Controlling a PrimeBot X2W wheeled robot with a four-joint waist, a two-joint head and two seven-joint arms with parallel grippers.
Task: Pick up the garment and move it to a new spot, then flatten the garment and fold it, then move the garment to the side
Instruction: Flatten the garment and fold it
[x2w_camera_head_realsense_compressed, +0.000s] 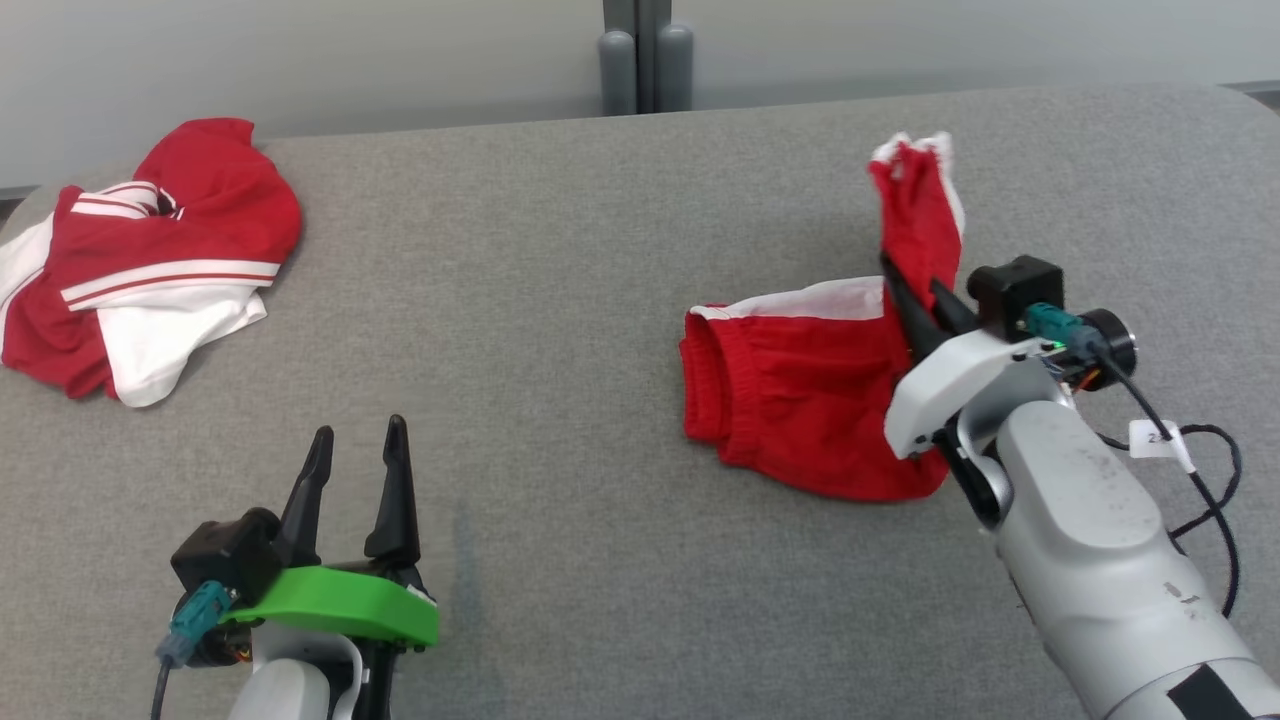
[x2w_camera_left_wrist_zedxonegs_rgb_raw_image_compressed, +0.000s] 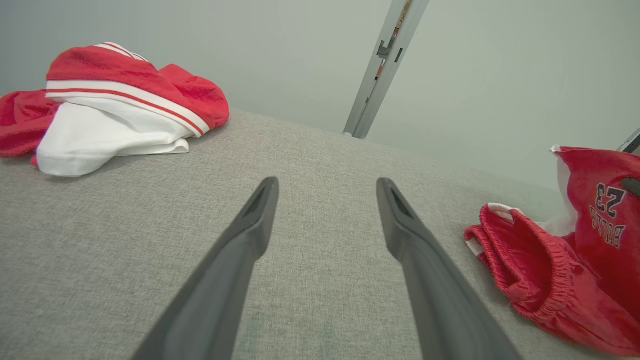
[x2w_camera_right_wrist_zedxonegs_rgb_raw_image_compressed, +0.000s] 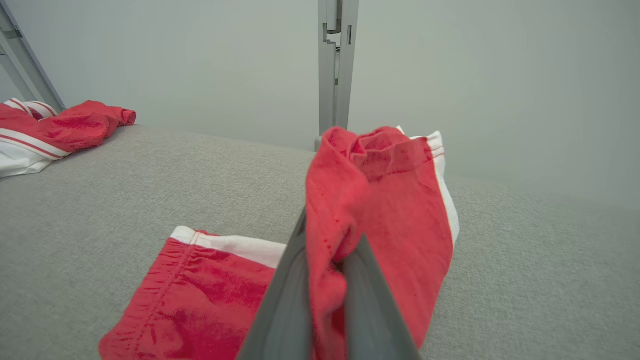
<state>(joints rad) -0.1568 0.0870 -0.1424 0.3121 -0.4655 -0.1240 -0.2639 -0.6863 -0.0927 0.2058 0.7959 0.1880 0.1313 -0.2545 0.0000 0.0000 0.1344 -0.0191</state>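
Note:
The garment (x2w_camera_head_realsense_compressed: 800, 390) is a pair of red shorts with a white side stripe, lying at the right of the grey cloth-covered table (x2w_camera_head_realsense_compressed: 560, 300). My right gripper (x2w_camera_head_realsense_compressed: 910, 275) is shut on one leg of the shorts and holds that part lifted above the rest. In the right wrist view the red fabric (x2w_camera_right_wrist_zedxonegs_rgb_raw_image_compressed: 385, 200) bunches between the two fingers and drapes over their tips. In the left wrist view the shorts (x2w_camera_left_wrist_zedxonegs_rgb_raw_image_compressed: 550, 270) show a printed number. My left gripper (x2w_camera_head_realsense_compressed: 360, 428) stands open over bare table at the lower left, with nothing between its fingers (x2w_camera_left_wrist_zedxonegs_rgb_raw_image_compressed: 235, 250).
A second crumpled red and white garment (x2w_camera_head_realsense_compressed: 150, 260) lies at the far left of the table, also seen as a heap (x2w_camera_left_wrist_zedxonegs_rgb_raw_image_compressed: 120, 100) in the left wrist view. A grey post (x2w_camera_head_realsense_compressed: 645, 60) stands behind the table's back edge. A black cable (x2w_camera_head_realsense_compressed: 1215, 470) hangs by my right wrist.

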